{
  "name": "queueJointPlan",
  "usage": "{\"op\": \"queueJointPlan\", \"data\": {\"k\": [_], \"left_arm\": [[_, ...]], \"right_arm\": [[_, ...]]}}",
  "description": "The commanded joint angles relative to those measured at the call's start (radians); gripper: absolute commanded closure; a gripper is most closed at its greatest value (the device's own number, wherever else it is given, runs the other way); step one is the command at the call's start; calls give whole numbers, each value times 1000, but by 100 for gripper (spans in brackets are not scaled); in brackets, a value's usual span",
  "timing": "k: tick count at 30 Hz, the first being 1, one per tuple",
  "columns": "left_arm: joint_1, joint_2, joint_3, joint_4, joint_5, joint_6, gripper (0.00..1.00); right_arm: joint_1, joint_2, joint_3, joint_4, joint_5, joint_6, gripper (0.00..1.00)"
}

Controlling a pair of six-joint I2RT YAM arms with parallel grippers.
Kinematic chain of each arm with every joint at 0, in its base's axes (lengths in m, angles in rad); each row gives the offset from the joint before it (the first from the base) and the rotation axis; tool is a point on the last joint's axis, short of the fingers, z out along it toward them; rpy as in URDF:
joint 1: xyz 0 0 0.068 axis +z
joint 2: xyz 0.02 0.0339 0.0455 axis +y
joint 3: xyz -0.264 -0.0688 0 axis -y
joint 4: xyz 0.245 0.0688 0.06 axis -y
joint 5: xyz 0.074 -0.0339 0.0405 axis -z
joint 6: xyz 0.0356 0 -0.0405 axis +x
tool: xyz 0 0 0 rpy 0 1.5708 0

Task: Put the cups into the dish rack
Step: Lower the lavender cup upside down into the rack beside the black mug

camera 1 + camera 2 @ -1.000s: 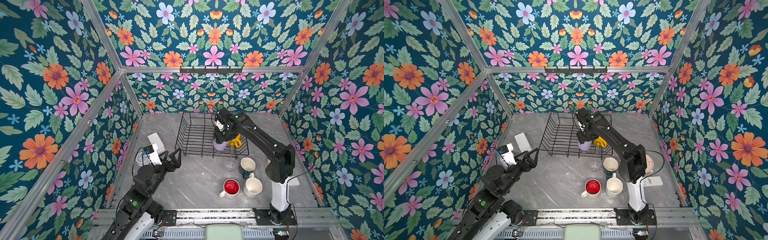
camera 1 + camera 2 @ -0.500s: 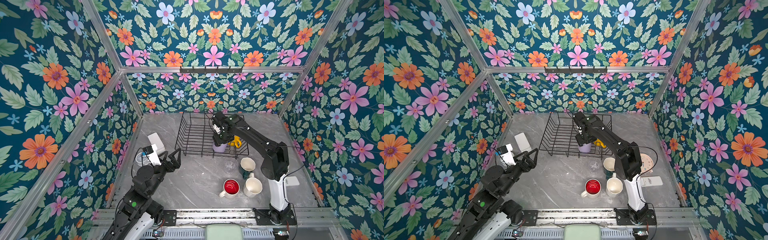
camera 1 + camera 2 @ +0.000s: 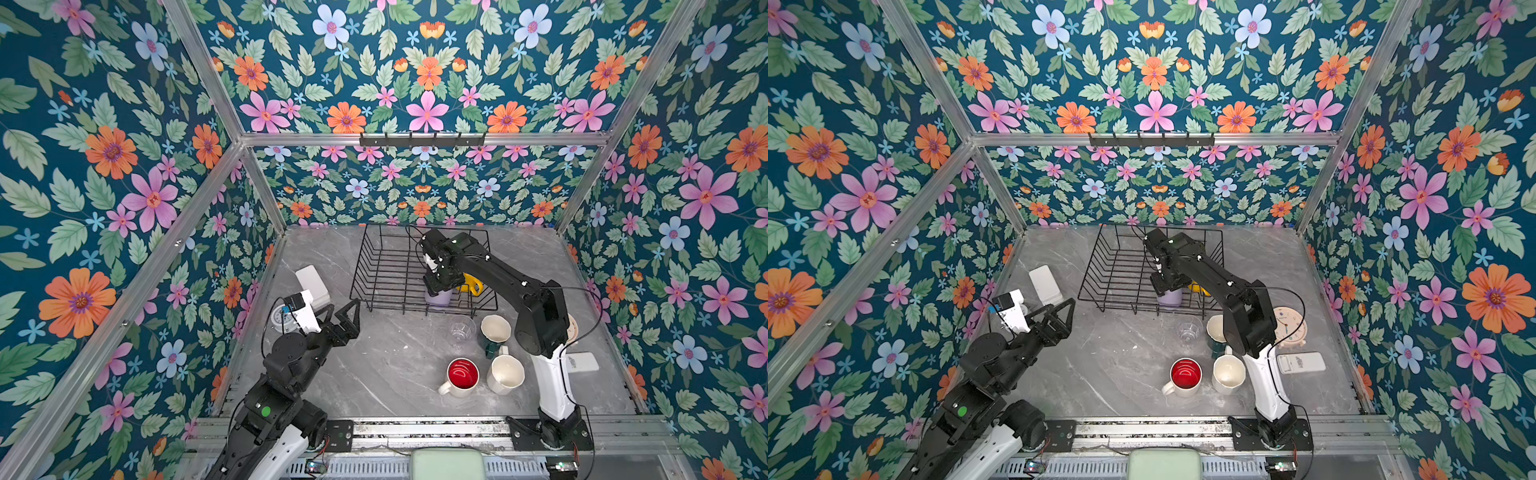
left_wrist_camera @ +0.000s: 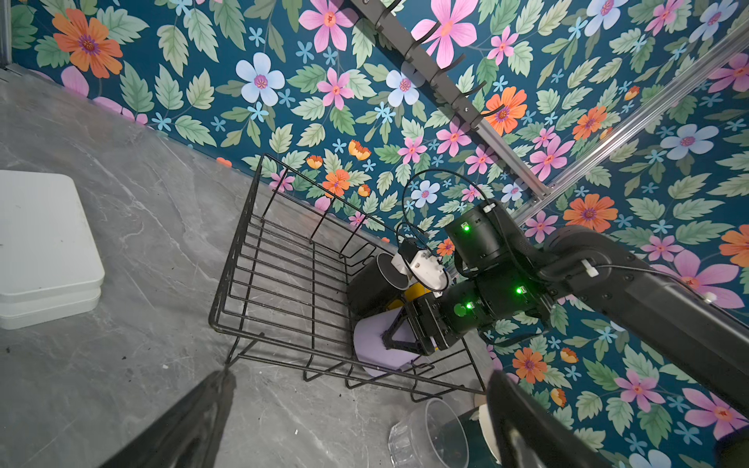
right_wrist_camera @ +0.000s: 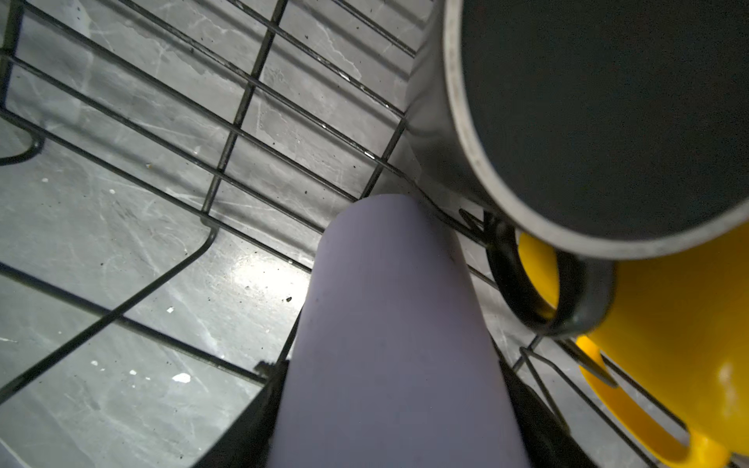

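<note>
Grey veined stone tabletop [image 3: 386, 374] is lying between walls papered in glossy flowers and leaves.

Right gripper [image 3: 437, 286] is reaching down into the rack [image 3: 384, 270], its jaws clamping the smooth matte sides of the lilac tumbler [image 5: 389, 324]. One dark finger [image 5: 243, 429] is pressing each flank of the cylinder. The tumbler is sitting at the rack's near edge, a little right of the middle. I cannot tell whether its base is resting on the wires.

Just beside it inside the rack, a black mug [image 5: 587, 101] with a pale worn rim and a loop handle is leaning against a shiny yellow mug [image 5: 668, 308].

The rack is showing thin black wire, flared sides and looped feet.

Outside, near its front edge, a ribbed clear glass [image 3: 461, 330] and a green mug [image 3: 494, 334] with a cream inside are standing. Nearer the arm bases, a red-inside mug [image 3: 462, 374] and a cream mug [image 3: 505, 374] are standing side by side.

Left gripper [image 3: 343, 311] is hovering over bare stone, well apart from the rack, jaws spread wide and holding nothing. A flat white rounded box [image 3: 313, 282] is lying behind it.
</note>
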Motion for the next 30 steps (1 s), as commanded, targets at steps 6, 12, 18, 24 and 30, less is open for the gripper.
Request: {"op": "queueJointPlan", "data": {"k": [6,12,18,24,30], "left_arm": [[1,-7,7,-5,-15,17,0],[1,-8,7,-8,-16,20,0],[1,-10,9,-10,-16,20,0],[1,-15,9,-13,-16,20,0],[1,-22,10,-16,-18,20,0]], "right_arm": [[7,1,-23,-9,-40,11,57],[9,-9,-39,-1,-49,10,33],[8,-30,-46,6,-65,12,25],[9,-52,-40,4,-70,14,19],[8,-83,-36,-1,-74,20,18]]}}
